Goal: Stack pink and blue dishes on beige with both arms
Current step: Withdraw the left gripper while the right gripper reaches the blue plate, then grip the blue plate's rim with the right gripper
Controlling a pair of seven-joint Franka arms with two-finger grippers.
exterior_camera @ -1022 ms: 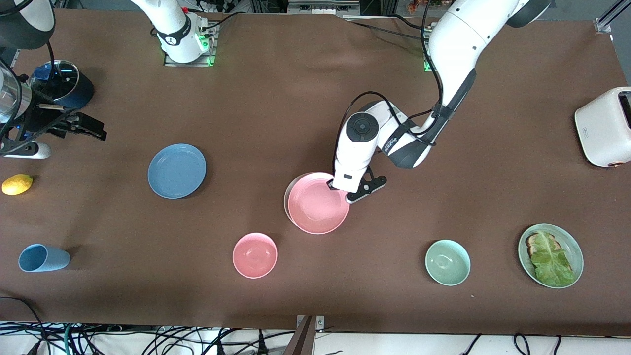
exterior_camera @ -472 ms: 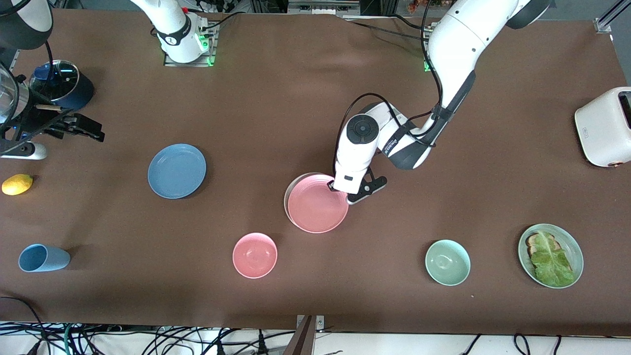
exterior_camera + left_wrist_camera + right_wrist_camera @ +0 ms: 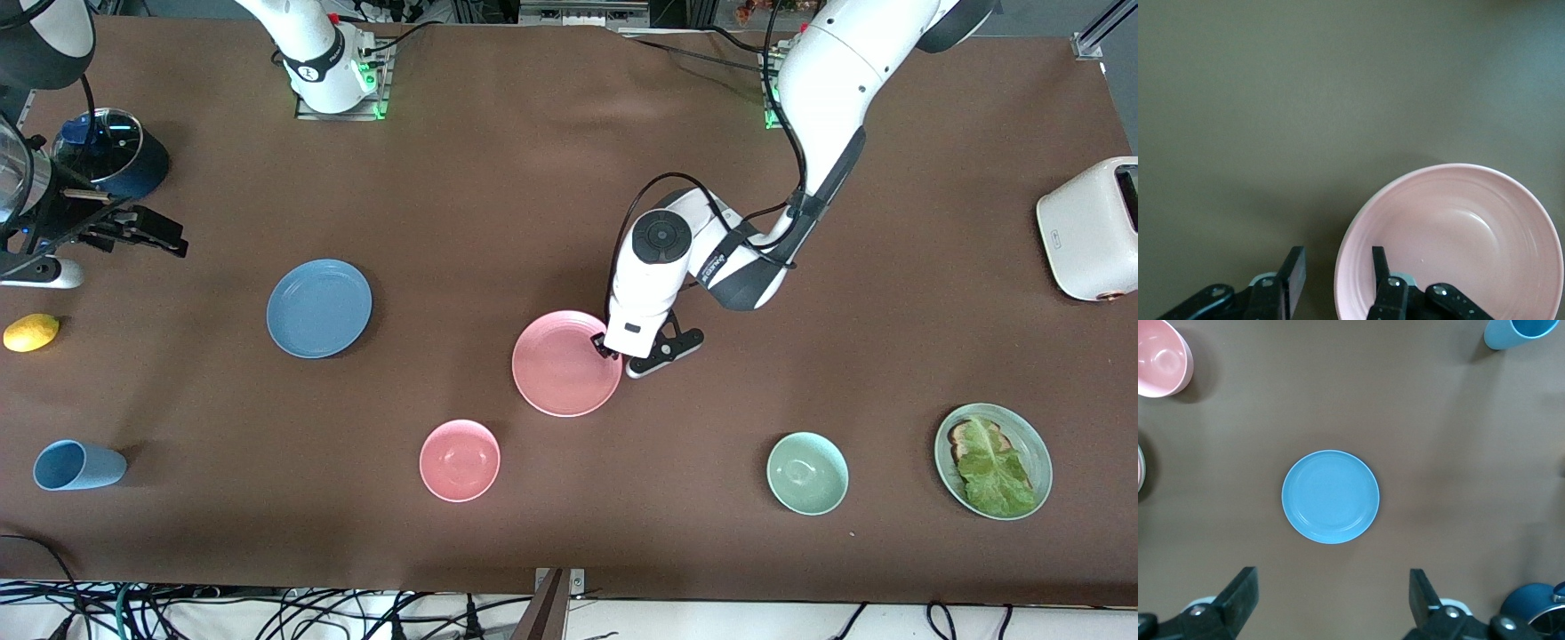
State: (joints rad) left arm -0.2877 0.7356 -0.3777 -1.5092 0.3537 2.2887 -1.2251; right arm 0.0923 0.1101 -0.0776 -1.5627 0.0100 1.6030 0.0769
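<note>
Fingers on the left gripper (image 3: 613,348) are spread, straddling the rim of the pink plate (image 3: 566,364) mid-frame in the front view, one finger inside (image 3: 1379,268) and one outside, not pinching it as far as I can see. The plate sits flat at the middle of the brown surface (image 3: 498,204); the beige plate can't be made out under it. Right gripper (image 3: 1331,595) hangs wide open high over the blue plate (image 3: 319,308), center-left of the frame, that arm waiting. Pink bowl (image 3: 460,460) sits lower down, nearer the camera.
</note>
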